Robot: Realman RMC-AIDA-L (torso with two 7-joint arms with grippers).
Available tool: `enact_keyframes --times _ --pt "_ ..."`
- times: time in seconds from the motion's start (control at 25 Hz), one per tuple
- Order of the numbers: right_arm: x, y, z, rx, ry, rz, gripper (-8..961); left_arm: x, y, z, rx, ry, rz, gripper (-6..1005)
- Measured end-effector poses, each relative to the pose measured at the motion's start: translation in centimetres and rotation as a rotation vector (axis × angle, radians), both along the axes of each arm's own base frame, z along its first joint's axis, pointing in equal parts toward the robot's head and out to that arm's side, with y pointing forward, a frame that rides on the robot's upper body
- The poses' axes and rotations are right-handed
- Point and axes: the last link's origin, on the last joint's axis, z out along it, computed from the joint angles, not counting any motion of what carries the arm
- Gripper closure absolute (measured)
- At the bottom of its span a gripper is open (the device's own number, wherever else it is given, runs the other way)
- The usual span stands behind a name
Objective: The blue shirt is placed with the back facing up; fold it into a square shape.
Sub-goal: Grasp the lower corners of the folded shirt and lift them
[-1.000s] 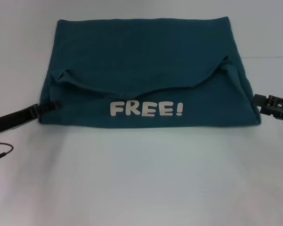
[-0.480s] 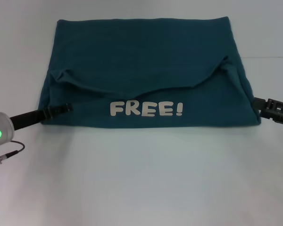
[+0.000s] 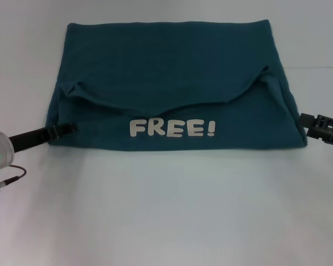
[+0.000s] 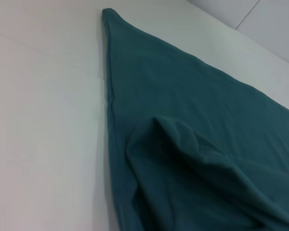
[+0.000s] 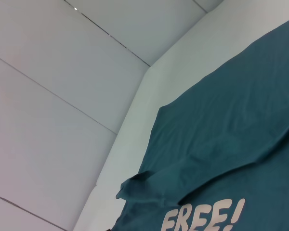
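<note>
Shirt [image 3: 172,83] is lying partly folded across the middle of the desk [image 3: 166,210], lettering showing. Left hand [image 3: 66,127] and right hand [image 3: 306,118] are sitting at its lower corners; neither is gripping. Uneven pulling risks skewing the fold.

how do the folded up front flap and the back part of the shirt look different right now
On the blue shirt, the near flap carries white FREE! lettering; the far part is plain. The far part's near edge is wavy, bunched at both ends; the flap lies smooth with a straight edge. The far part lies on top. Both are the same teal cloth.
</note>
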Motion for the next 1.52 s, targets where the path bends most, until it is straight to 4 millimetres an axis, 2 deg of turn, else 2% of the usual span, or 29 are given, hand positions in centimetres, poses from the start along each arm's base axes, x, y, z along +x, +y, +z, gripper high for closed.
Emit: enact_keyframes --times 0.28,0.56,0.72,0.84,1.0,1.12,1.28,1.32,1.52 --pt "-0.1 0.2 0.1 0.000 -0.002 0.005 87 0.0 0.0 0.0 -0.001 0.002 0.000 511" --pt "0.0 0.1 0.4 -0.013 -0.015 0.002 92 -0.1 -0.1 0.0 -0.001 -0.007 0.007 726" --pt "0.6 0.5 1.4 -0.073 -0.083 -0.026 94 0.0 0.0 0.5 0.001 -0.034 0.018 866" --pt "1.1 1.3 3.2 -0.122 -0.159 -0.085 96 0.4 0.1 1.0 -0.006 -0.054 0.009 974" --pt "1.1 2.5 5.3 -0.114 -0.243 -0.126 99 1.1 0.3 1.7 -0.024 -0.105 0.007 980" --pt "0.9 3.5 5.8 -0.111 -0.307 -0.145 101 2.0 0.6 2.1 -0.050 -0.152 0.005 981" --pt "0.3 5.0 4.8 -0.133 -0.372 -0.178 104 3.0 1.0 2.3 -0.071 -0.189 -0.006 981" --pt "0.0 5.7 3.8 -0.139 -0.407 -0.195 104 3.2 1.2 2.4 -0.072 -0.193 -0.006 981" --pt "-0.6 6.9 2.3 -0.134 -0.459 -0.202 108 3.4 1.6 2.7 -0.066 -0.194 -0.005 982"
